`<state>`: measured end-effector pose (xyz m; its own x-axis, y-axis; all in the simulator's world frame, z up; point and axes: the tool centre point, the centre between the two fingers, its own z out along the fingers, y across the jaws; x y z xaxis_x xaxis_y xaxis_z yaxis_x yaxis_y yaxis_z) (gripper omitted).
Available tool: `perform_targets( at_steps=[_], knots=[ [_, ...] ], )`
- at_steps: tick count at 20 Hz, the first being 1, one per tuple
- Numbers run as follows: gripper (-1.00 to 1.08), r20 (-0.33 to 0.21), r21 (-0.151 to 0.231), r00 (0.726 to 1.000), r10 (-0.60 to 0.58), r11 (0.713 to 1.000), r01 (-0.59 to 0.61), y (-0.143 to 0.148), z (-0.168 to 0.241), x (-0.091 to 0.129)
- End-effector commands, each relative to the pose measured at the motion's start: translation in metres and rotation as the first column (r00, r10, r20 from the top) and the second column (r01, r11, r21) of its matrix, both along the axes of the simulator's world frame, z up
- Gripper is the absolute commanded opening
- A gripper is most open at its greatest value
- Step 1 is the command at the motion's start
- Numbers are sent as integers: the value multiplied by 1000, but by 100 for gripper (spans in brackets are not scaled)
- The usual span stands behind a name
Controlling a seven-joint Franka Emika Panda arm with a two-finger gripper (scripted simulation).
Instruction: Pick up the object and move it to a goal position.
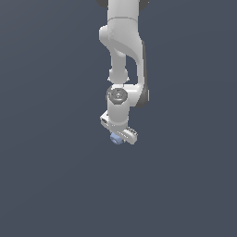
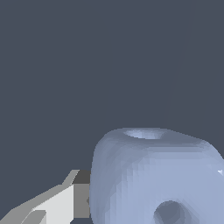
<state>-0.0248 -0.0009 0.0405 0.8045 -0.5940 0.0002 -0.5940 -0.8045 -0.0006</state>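
The object [image 1: 116,138] is a tiny pale periwinkle-blue rounded cube with round dimples. In the exterior view it sits just under the white hand of my arm, partly hidden by it. My gripper [image 1: 117,138] points down and is shut on it. In the wrist view the object [image 2: 153,175] fills the lower part of the picture, and one white finger with a dark pad [image 2: 78,194] presses against its side. The other finger is out of view.
The white arm [image 1: 122,41] hangs down from the top of the exterior view. Around it there is only a plain dark grey-blue ground [image 1: 46,162].
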Motion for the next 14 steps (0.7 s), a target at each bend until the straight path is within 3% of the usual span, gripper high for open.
perform_targets(
  at_steps=[1,7,14],
  knots=[
    [-100,0,0,1000,0,1000,0,3,2,1],
    [-100,0,-1,1000,0,1000,0,27,22,9],
    [-100,0,-1,1000,0,1000,0,77,63,26]
  ],
)
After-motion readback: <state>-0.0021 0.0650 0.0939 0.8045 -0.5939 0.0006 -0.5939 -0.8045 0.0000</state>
